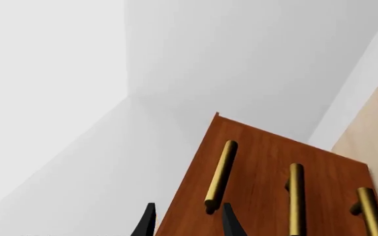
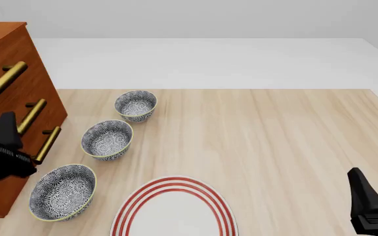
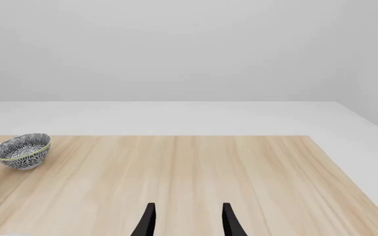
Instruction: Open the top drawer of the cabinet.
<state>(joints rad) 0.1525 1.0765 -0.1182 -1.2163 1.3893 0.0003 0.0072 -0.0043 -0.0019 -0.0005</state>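
Nothing is opened yet: the top drawer (image 2: pixel 8 59) sits flush in the cabinet (image 2: pixel 5 123) at the desk's left edge. Your left gripper (image 1: pixel 185 221) is spread, facing its handle (image 1: pixel 219 176); grasp and pull remain.

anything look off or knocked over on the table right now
Nothing stands out. The cabinet stands upright with its drawers shut, the three patterned bowls sit upright in a row beside it, and the red-ringed plate lies flat. No spills or damage visible.
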